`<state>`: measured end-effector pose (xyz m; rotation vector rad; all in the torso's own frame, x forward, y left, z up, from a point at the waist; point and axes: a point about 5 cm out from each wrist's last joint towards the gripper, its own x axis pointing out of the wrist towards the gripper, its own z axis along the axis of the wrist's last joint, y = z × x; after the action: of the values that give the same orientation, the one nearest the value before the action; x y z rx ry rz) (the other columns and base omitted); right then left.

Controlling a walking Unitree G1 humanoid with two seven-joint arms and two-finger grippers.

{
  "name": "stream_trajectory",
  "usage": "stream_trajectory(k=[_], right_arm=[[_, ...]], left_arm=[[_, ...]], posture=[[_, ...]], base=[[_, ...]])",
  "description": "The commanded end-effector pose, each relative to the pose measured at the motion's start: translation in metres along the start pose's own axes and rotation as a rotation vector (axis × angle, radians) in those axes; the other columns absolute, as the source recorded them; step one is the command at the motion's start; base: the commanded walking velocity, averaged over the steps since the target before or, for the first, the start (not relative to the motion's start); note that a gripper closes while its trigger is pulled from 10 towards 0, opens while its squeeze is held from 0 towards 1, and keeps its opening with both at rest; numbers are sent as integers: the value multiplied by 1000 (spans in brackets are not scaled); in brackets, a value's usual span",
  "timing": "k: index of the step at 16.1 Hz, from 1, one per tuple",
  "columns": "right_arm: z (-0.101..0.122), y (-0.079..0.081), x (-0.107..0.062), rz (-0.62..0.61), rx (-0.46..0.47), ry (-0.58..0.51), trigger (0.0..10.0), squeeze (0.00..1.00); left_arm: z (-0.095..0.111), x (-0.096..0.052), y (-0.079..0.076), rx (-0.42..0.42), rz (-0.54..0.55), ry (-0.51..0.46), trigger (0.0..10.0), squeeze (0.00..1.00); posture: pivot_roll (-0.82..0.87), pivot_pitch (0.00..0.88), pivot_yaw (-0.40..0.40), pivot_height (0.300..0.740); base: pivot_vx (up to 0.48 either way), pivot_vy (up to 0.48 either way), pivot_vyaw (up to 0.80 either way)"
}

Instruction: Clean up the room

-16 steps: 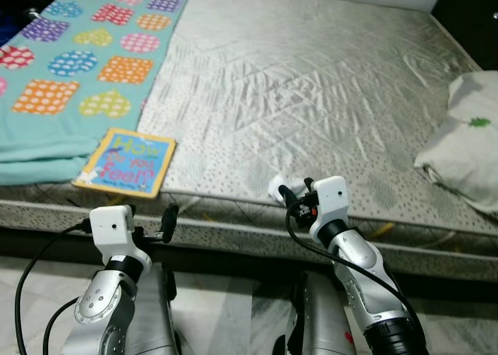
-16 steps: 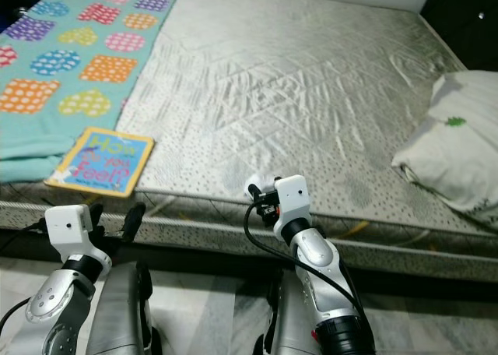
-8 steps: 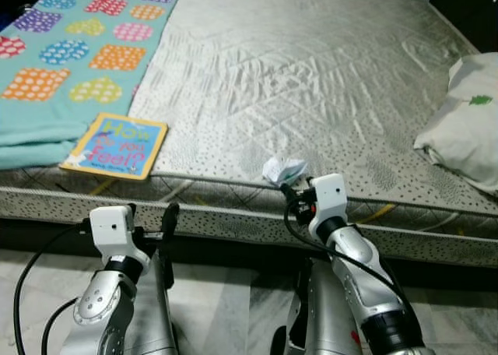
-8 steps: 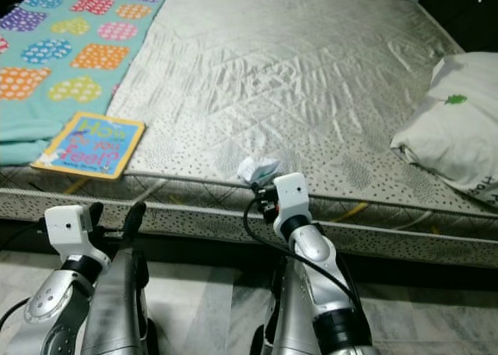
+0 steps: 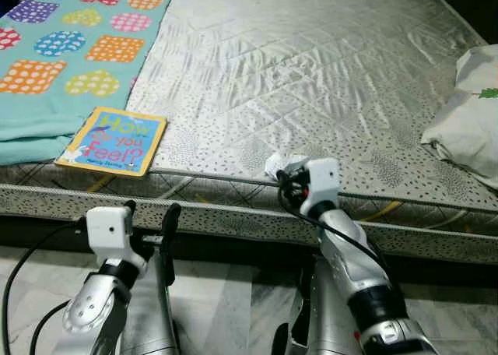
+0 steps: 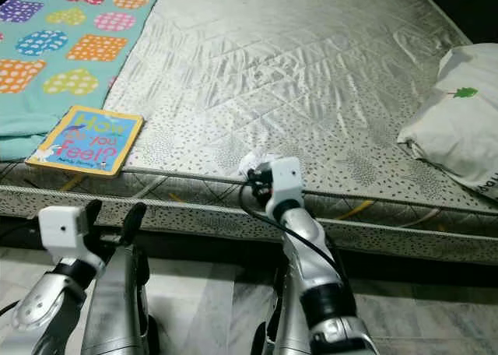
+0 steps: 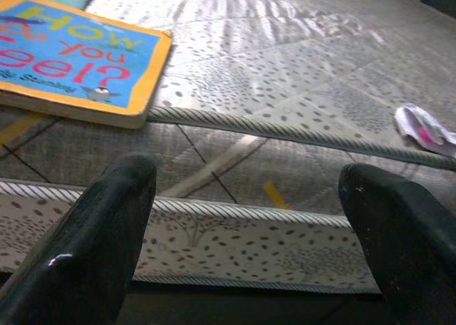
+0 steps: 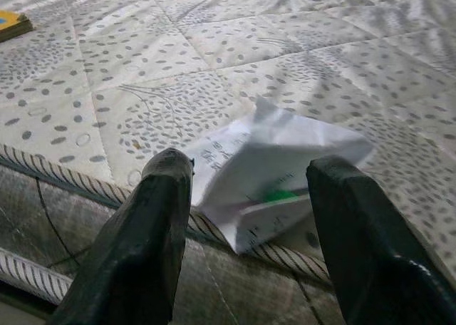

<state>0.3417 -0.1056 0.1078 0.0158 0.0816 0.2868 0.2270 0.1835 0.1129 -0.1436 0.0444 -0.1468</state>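
Crumpled paper (image 8: 274,172) lies at the near edge of the mattress (image 5: 311,67), right on the corded seam. Right gripper (image 8: 246,197) is at that edge, fingers spread wide to either side of the paper, nothing held; cannot tell whether the tips touch it.

Left gripper (image 7: 260,218) hangs lower, in front of the mattress side, fingers wide apart and empty. Its wrist view shows the side panel and the paper well off along the edge.

Book (image 5: 113,140) lies flat near the same front edge, just beside the folded blanket (image 5: 54,51), well apart from the paper. Pillow (image 5: 471,110) sits at the far right edge. Broad open mattress between blanket and pillow.

Head views give the whole bed; the right wrist view alone shows print and a green mark on the paper.
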Motion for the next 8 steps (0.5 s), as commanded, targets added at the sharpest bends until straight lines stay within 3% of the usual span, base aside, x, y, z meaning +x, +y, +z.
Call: stream_trajectory(k=[1, 2, 8], right_arm=[[-2, -5, 0, -21, 52, 19, 10000, 0], [-1, -6, 2, -30, 81, 21, 10000, 0], [12, -9, 13, -120, 30, 10, 10000, 0]], left_arm=[[2, -2, -3, -14, -22, 0, 10000, 0], [2, -3, -5, -20, -29, 2, 10000, 0], [4, -8, -9, -29, -41, 17, 10000, 0]], posture=[[121, 176, -109, 463], [121, 176, -109, 463], [142, 184, -109, 463]], base=[[0, 0, 0], [0, 0, 0], [0, 0, 0]])
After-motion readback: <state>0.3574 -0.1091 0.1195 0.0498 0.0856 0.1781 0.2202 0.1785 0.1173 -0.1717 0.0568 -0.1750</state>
